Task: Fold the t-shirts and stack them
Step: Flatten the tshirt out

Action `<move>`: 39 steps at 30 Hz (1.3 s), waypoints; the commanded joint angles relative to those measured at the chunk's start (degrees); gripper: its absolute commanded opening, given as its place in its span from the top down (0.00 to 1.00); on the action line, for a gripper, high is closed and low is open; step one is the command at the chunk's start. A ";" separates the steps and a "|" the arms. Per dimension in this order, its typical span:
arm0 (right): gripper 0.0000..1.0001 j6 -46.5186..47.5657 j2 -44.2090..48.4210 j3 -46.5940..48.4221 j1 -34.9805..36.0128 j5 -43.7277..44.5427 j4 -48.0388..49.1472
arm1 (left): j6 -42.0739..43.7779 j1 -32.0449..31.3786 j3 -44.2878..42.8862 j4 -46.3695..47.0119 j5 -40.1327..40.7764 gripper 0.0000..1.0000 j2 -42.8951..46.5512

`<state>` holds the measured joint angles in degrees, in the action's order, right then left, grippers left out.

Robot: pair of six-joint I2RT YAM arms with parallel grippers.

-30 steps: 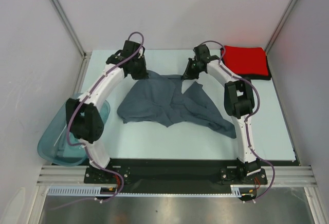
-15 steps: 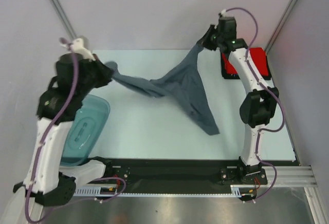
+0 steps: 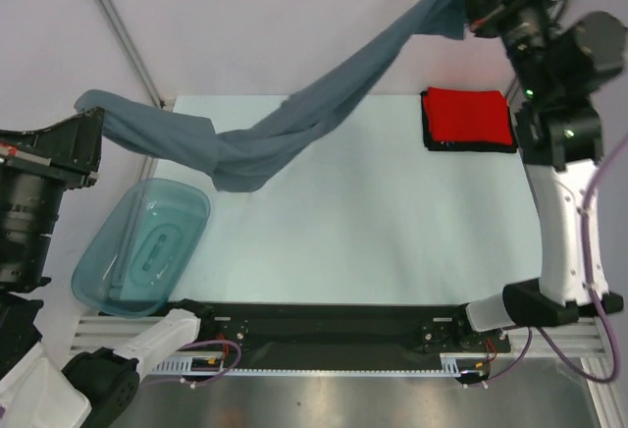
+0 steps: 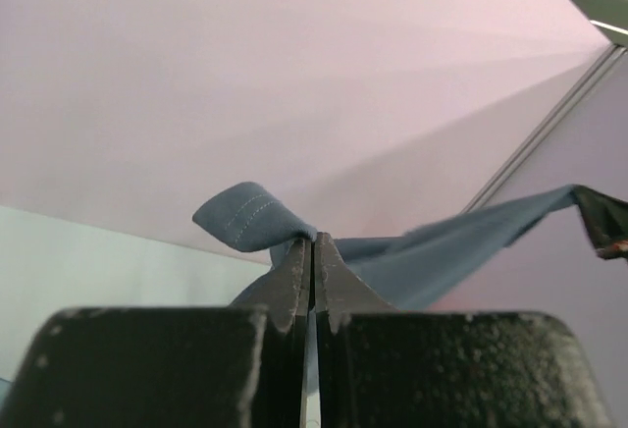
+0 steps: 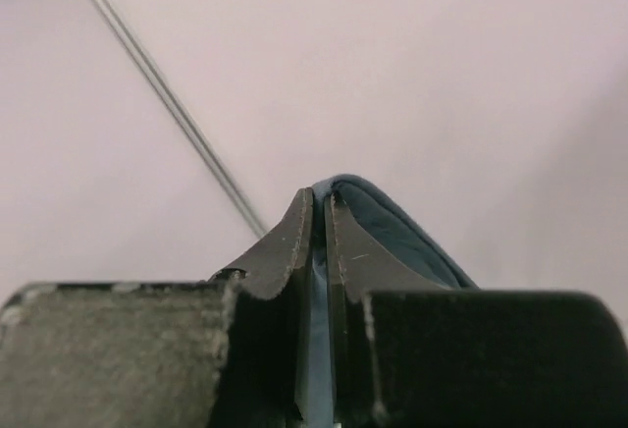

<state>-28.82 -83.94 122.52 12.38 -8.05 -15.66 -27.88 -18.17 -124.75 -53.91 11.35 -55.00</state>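
Spanning pale table [image 3: 373,232] between white walls [image 3: 294,16] | left hand [image 4: 313,251], right hand [image 5: 316,207] clenching blue-grey t-shirt [image 3: 275,143]

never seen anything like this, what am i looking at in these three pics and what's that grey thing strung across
These are two robot arms bolted at the near edge of a pale table, each ending in a two-finger pincer. The wide picture comes from a fixed camera above and behind them. The two close-ups come from small cameras on the wrists, looking along the black fingers. The grey thing is a slate blue-grey t-shirt, strung in the air between the arms. The left gripper is shut on one end, and the right gripper, raised higher, is shut on the other. At the far right of the table a folded red t-shirt lies on a folded black t-shirt. A see-through teal tub sits at the near left.
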 commanded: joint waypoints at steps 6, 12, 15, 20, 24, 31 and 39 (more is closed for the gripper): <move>1.00 5.27 1.51 4.31 -3.41 4.28 6.96 | -3.15 0.51 6.76 3.19 -4.76 1.00 2.00; 1.00 0.53 -9.89 3.25 -4.30 -1.51 12.65 | -2.54 0.51 30.99 10.13 -4.94 1.00 9.63; 1.00 -1.67 -17.28 5.35 -3.60 -3.98 13.29 | -2.27 0.51 40.25 11.36 -4.06 1.00 12.54; 1.00 -6.77 -36.35 11.86 -1.49 -8.81 10.23 | -3.23 0.51 53.55 9.89 -1.96 1.00 16.07; 1.00 -12.31 -47.70 18.17 -0.96 -14.52 4.69 | -1.83 0.51 58.38 7.95 -0.37 1.00 16.24; 0.94 -15.22 -54.92 14.95 -1.04 -23.58 -7.61 | 1.24 0.60 60.06 8.46 -3.07 0.99 8.26; 0.58 -5.85 -53.44 10.20 -1.40 -28.08 -22.20 | -0.67 0.51 63.55 13.48 -8.28 1.00 0.16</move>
<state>-40.36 -142.45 134.08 11.03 -33.15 -29.52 -27.51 -17.96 -64.03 -42.94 5.63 -55.68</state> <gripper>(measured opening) 0.385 0.010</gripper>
